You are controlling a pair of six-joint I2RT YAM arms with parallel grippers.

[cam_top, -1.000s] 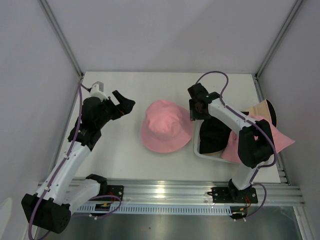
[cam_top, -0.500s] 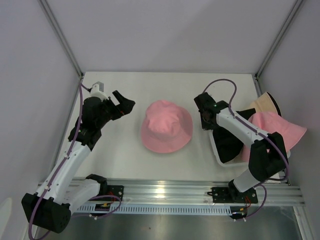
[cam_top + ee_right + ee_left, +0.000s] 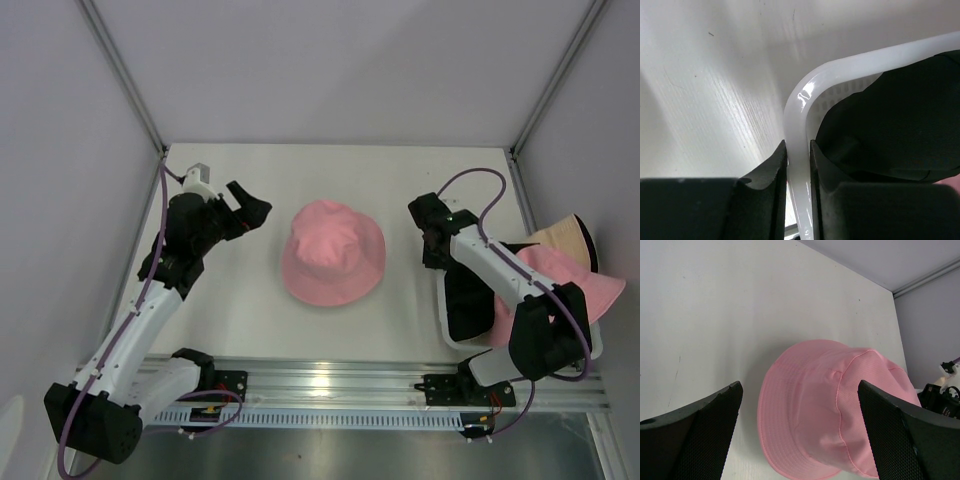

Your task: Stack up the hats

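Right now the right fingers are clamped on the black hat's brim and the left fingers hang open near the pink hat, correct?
Not the brim. The right wrist view shows the right fingers clamped on the white rim of the tray; the black hat lies inside it, ungripped. The left fingers do hang open near the pink hat.

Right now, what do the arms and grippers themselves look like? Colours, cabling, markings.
Left arm and right arm: white link shells, black joint housings, black bases on a silver rail. A purple cable loops along each. Left gripper and right gripper are black, two-fingered; fingers show a fine mesh texture. No markings visible.
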